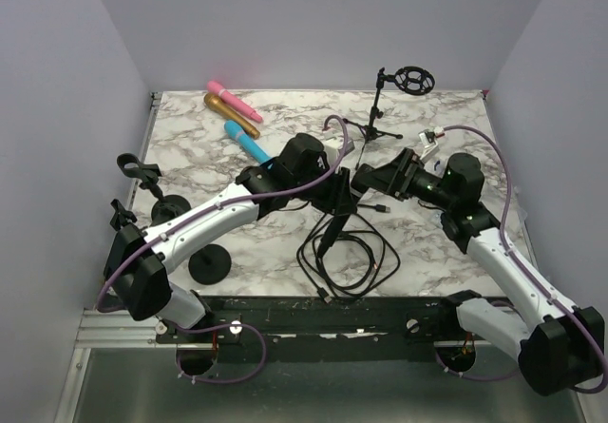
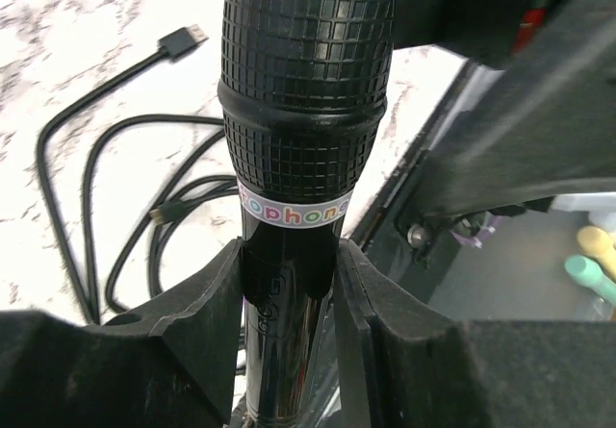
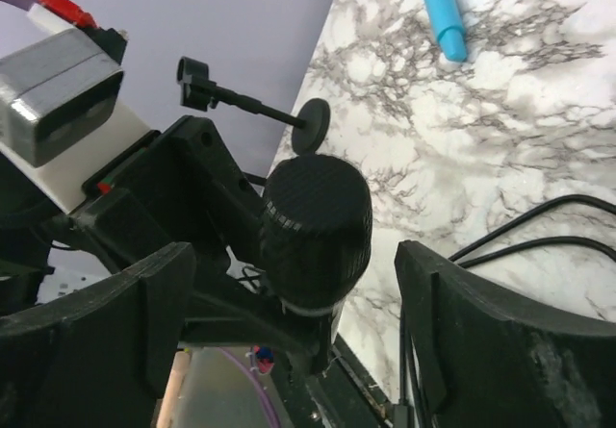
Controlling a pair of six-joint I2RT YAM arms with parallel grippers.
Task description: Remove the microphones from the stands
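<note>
Above the coiled cable point(image 1: 353, 269) at mid-table, the left gripper point(image 2: 289, 279) is clamped on the black microphone point(image 2: 303, 91) by its glossy handle, just under the mesh head. It is probably rigid, light and slippery, so hold the handle, not the mesh. The right gripper point(image 3: 296, 255) gapes around the head without touching it; the tripod stand point(image 1: 378, 119) is well behind

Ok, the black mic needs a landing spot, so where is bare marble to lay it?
Bare marble: far right, between the tripod stand and the right table edge; near left, between the round base and the cable coil. Crowded: the centre around the black microphone, and far left by the coloured microphones.
</note>
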